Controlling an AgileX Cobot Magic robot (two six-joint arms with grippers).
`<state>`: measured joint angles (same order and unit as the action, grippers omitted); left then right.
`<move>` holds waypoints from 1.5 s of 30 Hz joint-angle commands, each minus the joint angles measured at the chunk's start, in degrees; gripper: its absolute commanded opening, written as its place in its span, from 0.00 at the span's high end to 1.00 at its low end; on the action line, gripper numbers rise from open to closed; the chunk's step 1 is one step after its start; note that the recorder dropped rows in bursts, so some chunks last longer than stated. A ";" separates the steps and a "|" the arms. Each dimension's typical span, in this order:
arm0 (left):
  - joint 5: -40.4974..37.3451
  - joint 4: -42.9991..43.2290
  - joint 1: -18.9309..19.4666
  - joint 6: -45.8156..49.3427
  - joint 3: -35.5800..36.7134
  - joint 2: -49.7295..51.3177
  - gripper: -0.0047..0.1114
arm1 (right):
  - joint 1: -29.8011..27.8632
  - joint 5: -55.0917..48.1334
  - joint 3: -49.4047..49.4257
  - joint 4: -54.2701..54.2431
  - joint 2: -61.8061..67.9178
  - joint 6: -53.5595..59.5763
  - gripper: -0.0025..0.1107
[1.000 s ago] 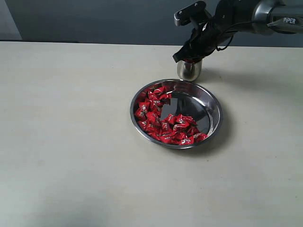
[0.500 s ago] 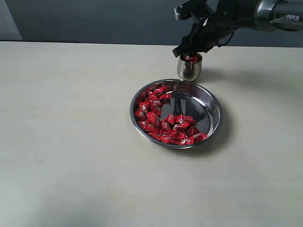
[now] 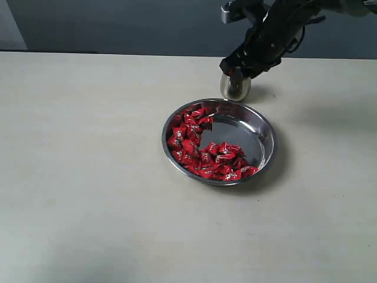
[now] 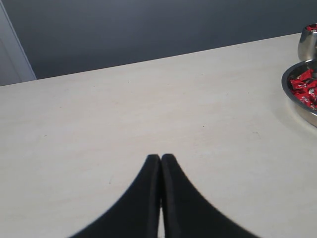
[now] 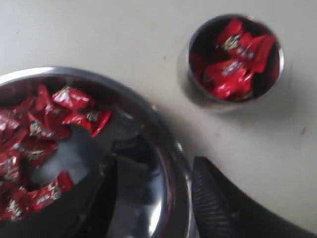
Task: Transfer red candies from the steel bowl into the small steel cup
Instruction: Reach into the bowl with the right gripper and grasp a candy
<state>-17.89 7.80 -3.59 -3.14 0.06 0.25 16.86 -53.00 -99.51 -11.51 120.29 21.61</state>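
Right jaws part open, empty, over edge of steel bowl (image 3: 239, 131), near small steel cup (image 5: 197, 93) (red candies (image 5: 232, 69) inside); left jaws pressed together.

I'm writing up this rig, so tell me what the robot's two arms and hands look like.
The left hand has two smooth black fingers tapering to narrow tips. The right hand is black too, one finger showing a ribbed pad; black cables and a grey metal block sit behind it.
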 commanded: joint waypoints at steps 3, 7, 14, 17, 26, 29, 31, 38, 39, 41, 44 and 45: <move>0.20 -0.02 -0.60 -0.32 -0.06 -0.25 0.96 | -0.19 -7.34 -0.23 -4.53 -0.45 -0.01 0.57; 0.20 -0.02 -0.60 -0.32 -0.06 -0.25 0.96 | -0.19 -10.28 -0.23 -4.81 -0.06 -0.01 0.57; 0.20 -0.02 -0.60 -0.32 -0.06 -0.25 0.96 | -0.19 -12.58 -0.23 -6.57 3.21 -0.01 0.57; 0.20 -0.02 -0.60 -0.32 -0.06 -0.25 0.96 | -0.19 -14.26 -0.12 -6.95 4.74 -0.01 0.57; 0.20 -0.02 -0.60 -0.32 -0.06 -0.25 0.96 | -0.19 -16.97 -0.02 -6.83 6.26 -0.01 0.57; 0.20 -0.02 -0.60 -0.32 -0.06 -0.25 0.96 | -0.06 -16.97 0.38 -6.83 6.26 -0.01 0.57; 0.20 -0.02 -0.60 -0.32 -0.06 -0.25 0.96 | -0.06 -16.97 0.38 -6.83 6.50 -0.01 0.57; 0.20 -0.02 -0.60 -0.32 -0.06 -0.25 0.96 | 1.83 -16.97 0.38 -6.58 7.12 -0.01 0.69; 0.20 -0.02 -0.60 -0.32 -0.06 -0.25 0.96 | 2.13 -16.97 0.38 -6.58 7.25 0.22 0.69; 0.20 -0.02 -0.60 -0.32 -0.06 -0.25 0.96 | 2.81 -16.97 0.38 -6.42 7.24 0.36 0.65; 0.20 -0.02 -0.60 -0.32 -0.06 -0.25 0.96 | 3.47 -16.97 1.86 -6.24 7.24 0.59 0.53; 0.20 -0.02 -0.60 -0.32 -0.06 -0.25 0.96 | 3.76 -16.97 2.77 -5.53 7.24 0.81 0.52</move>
<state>-17.89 7.80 -3.59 -3.14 0.06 0.25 20.25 -69.73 -98.39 -18.25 127.61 21.73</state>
